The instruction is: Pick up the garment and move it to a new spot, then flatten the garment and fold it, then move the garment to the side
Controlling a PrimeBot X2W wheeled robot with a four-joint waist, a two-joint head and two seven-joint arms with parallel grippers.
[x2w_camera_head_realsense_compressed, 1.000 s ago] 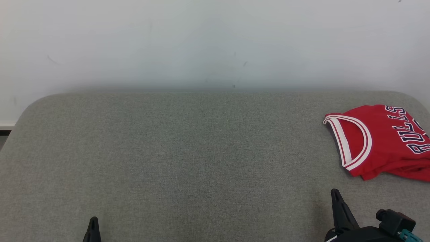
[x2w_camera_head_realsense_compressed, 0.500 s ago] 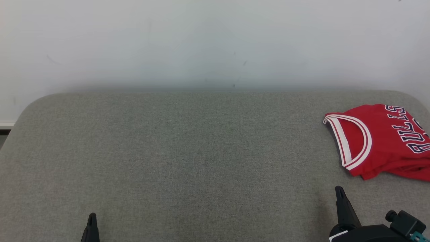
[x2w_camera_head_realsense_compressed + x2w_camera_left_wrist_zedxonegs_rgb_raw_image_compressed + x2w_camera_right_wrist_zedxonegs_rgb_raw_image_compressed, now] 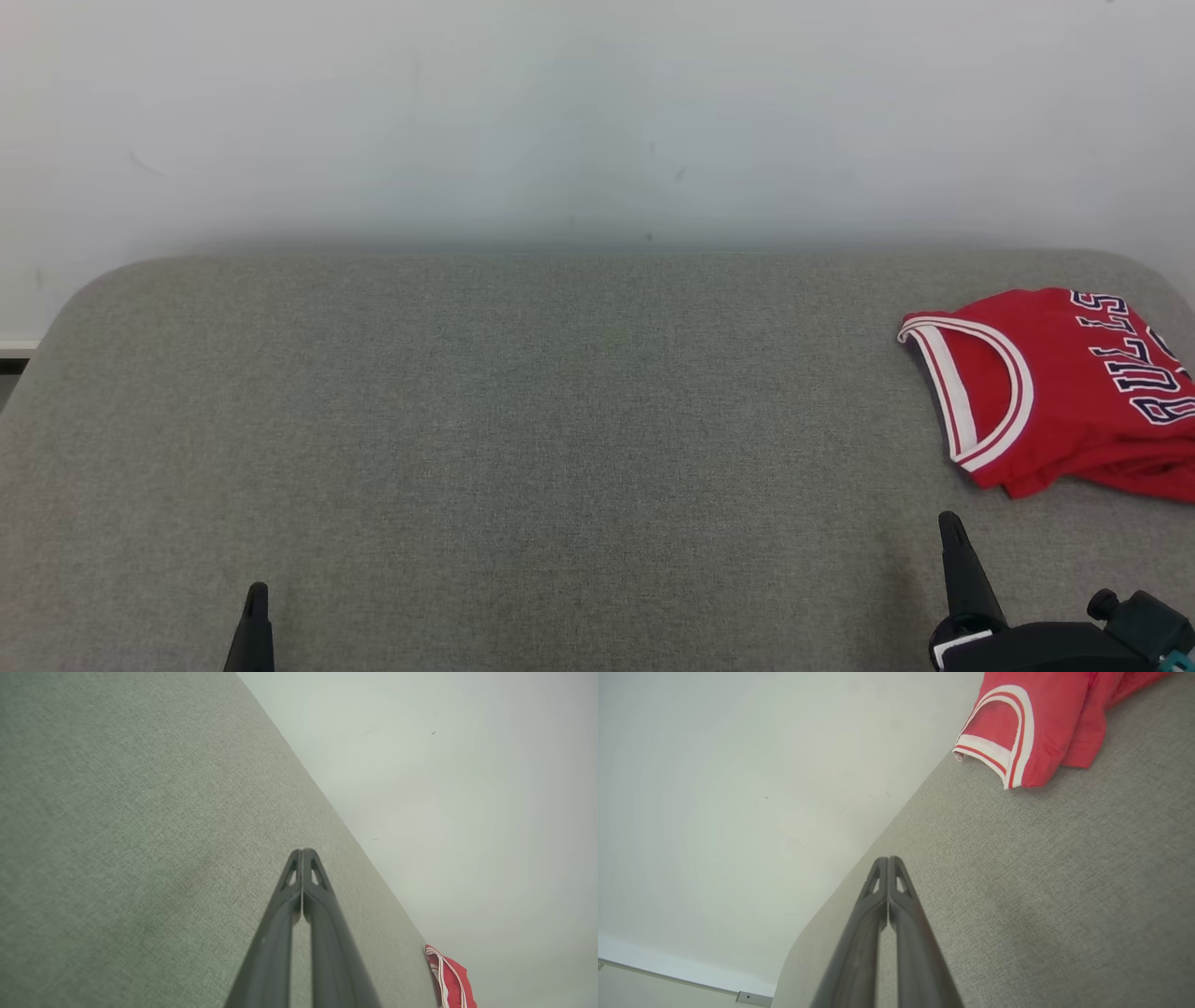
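Right claw pressed together, empty, aimed forward near red garment; left claw likewise, well apart.

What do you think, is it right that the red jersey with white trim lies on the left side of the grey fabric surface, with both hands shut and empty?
No. The red jersey with white trim lies on the right side of the grey fabric surface, as the head view shows. The left hand and right hand are shut and empty, as said.
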